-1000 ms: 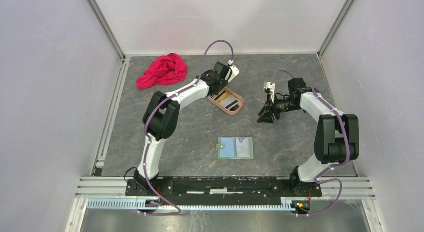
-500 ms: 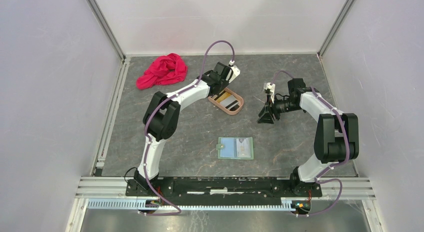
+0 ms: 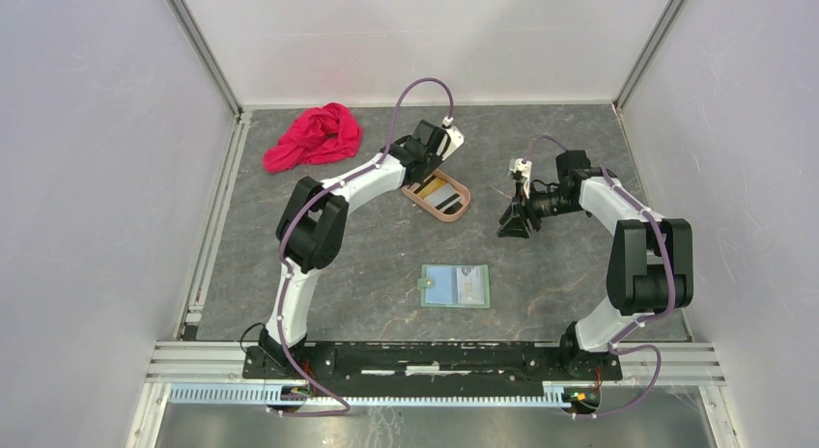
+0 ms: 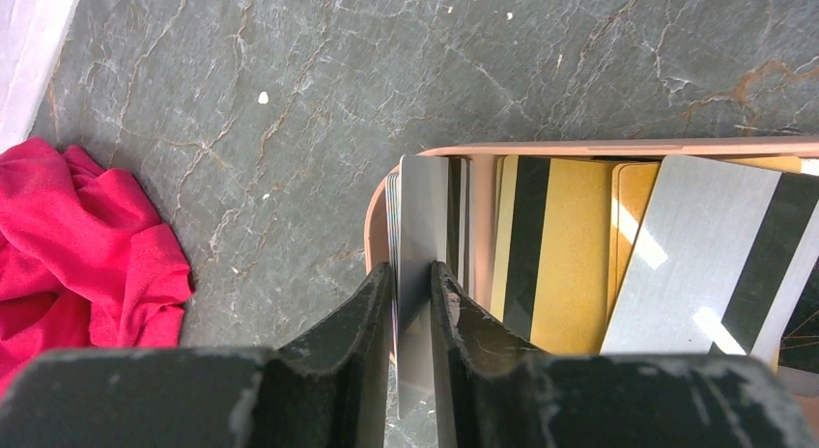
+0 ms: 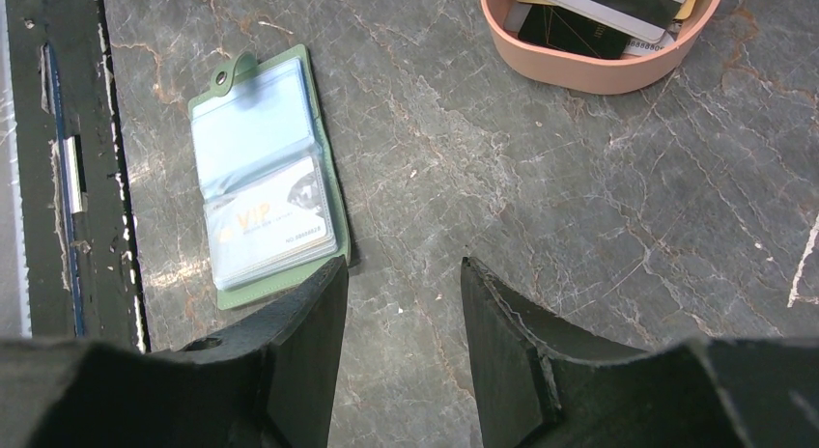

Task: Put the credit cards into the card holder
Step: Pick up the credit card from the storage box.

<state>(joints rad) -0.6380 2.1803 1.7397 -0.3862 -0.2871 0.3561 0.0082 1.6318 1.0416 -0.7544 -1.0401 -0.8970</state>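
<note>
Standing on edge between the nearly closed jaws of the left gripper (image 4: 410,279), a grey credit card (image 4: 423,207) was loose at the end of the pink tray (image 4: 579,147). The right gripper (image 5: 401,274) was held half open and empty, the opened card holder (image 5: 266,178) lying just left of its jaws. Picking was judged still under way; closing the jaws on the card was called for next.

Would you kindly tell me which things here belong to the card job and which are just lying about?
Job: thin gold and grey plastic credit cards; flat sage-green bifold card holder, lying open.
Lying about: crumpled red cloth; pinkish-tan oval tray, merely holding the cards.
</note>
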